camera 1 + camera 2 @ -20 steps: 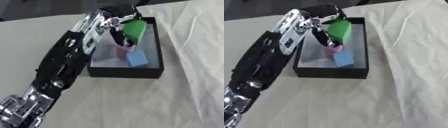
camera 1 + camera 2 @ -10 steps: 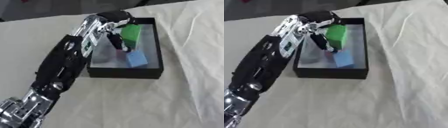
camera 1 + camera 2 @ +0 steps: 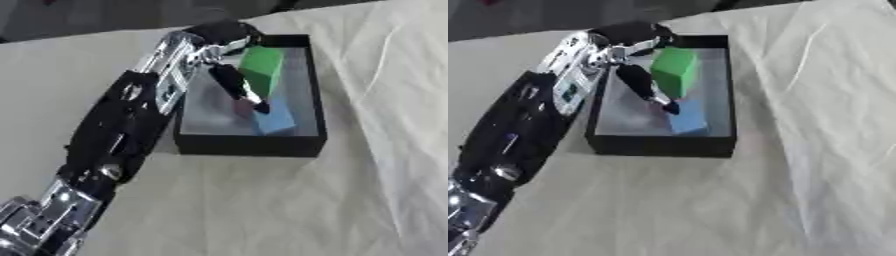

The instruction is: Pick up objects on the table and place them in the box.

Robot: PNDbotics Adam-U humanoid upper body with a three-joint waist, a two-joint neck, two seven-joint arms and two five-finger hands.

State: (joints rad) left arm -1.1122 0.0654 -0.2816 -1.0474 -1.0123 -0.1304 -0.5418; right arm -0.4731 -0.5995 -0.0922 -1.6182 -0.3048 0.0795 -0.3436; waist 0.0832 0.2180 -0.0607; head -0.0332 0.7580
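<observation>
The left arm (image 3: 131, 130) comes in from the lower left and stretches up across the table to the black box (image 3: 249, 142), which sits on a pale cloth (image 3: 367, 165) — creased and rumpled on the right side. The left hand (image 3: 229, 75) is inside the box, its dark fingers (image 3: 241, 92) slanting down toward the box floor beside a green block (image 3: 261, 70). The green block stands tilted in the far part of the box, right beside the fingers; whether the fingers touch it I cannot tell. The fingers look straight rather than curled, so the hand reads as open, holding nothing that I can make out. Just below the fingertips lies a light blue block (image 3: 276, 120) on the box floor near the front wall, and a small pink thing (image 3: 243, 106) peeks out next to it, partly hidden by the fingers. The right hand shows in neither view.
</observation>
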